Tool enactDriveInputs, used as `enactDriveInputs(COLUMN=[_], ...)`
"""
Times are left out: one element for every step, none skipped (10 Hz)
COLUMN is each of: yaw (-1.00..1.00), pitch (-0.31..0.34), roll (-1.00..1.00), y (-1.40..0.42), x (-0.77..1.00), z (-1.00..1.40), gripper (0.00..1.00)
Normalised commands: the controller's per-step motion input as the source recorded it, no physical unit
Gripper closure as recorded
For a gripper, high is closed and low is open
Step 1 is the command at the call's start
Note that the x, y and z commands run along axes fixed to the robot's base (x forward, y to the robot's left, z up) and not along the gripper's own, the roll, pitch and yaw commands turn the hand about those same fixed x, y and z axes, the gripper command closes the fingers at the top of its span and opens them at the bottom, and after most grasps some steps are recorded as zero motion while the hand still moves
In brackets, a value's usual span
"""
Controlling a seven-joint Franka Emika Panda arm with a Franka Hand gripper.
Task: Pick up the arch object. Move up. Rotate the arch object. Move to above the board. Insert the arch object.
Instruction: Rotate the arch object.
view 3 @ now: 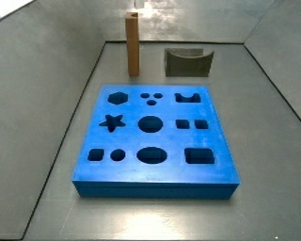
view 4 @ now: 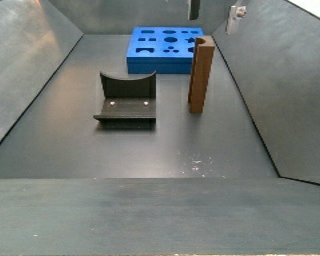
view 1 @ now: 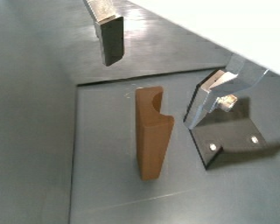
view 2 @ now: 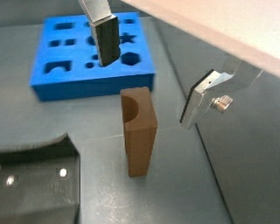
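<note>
The only notched piece is a tall brown block with a curved notch in one edge near its top: the arch object (view 1: 152,144). It stands upright on the grey floor and shows in both wrist views (view 2: 139,140) and both side views (view 3: 133,47) (view 4: 200,75). The blue board (view 3: 153,174) with dark cut-outs lies flat nearby (view 2: 60,80) (view 4: 149,63). My gripper (view 1: 154,87) hangs above the arch object (view 2: 149,87), open and empty. Its fingers (view 1: 111,39) are wide apart on either side of the block's top and touch nothing.
The dark fixture (view 4: 123,110) stands on the floor beside the arch object, and shows in the other views too (view 1: 230,144) (view 2: 38,188) (view 3: 187,64). Grey sloping walls (view 4: 29,80) enclose the floor on all sides.
</note>
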Motion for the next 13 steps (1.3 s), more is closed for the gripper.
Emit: enactDriveInputs(yaw=[-1.00, -1.00, -1.00, -1.00, -1.00, -0.98, -0.74, -0.42, -0.31, -0.18, -0.12, -0.08, -0.07], pitch=[0.016, 0.018, 0.021, 0.025, 0.028, 0.036, 0.036, 0.034, 0.034, 0.033, 0.021, -0.017, -0.029], roll=[-0.04, -0.04, -0.05, -0.06, -0.07, -0.09, -0.09, -0.09, -0.09, -0.09, -0.09, -0.09, -0.09], y=[0.01, 0.01, 0.01, 0.01, 0.01, 0.01, 0.01, 0.01, 0.01, 0.00, 0.00, 0.00, 0.00], x=[0.04, 0.04, 0.04, 0.04, 0.04, 0.04, 0.04, 0.04, 0.04, 0.00, 0.01, 0.02, 0.02], z=[-0.04, -0.04, -0.04, -0.04, -0.04, -0.03, -0.03, -0.03, -0.03, -1.00, -1.00, -1.00, -0.98], gripper=[0.00, 0.00, 0.00, 0.00, 0.00, 0.00, 0.00, 0.00, 0.00, 0.00, 0.00, 0.00, 0.00])
